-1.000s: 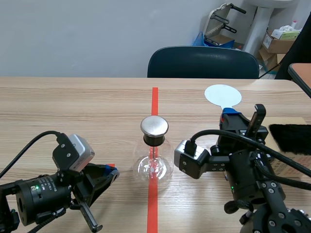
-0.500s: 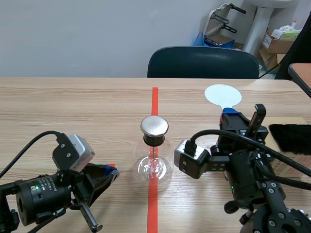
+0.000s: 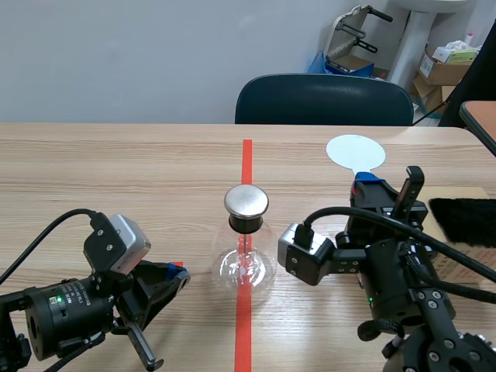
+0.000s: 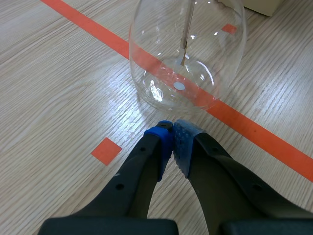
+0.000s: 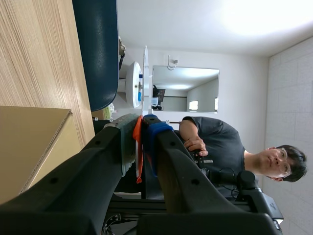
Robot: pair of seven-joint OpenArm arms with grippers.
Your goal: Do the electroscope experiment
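The electroscope [image 3: 246, 248] is a clear glass flask with a round metal cap, standing on the orange-red line at the table's middle. In the left wrist view its glass bulb [image 4: 188, 54] with a thin rod inside sits just ahead of my left gripper [image 4: 172, 132], which is shut on nothing. That gripper [image 3: 174, 277] lies low to the flask's left. My right gripper [image 3: 370, 186] stands to the flask's right, pointing level, shut on the orange handle [image 5: 138, 147] of a white disc paddle [image 3: 355, 152]. The disc [image 5: 145, 73] shows its flat face.
A black furry cloth [image 3: 465, 221] lies on a cardboard box [image 3: 453, 263] at the right edge. A dark blue chair [image 3: 324, 99] stands behind the table. The right wrist view shows the box [image 5: 29, 147] and a person [image 5: 220, 147] far behind.
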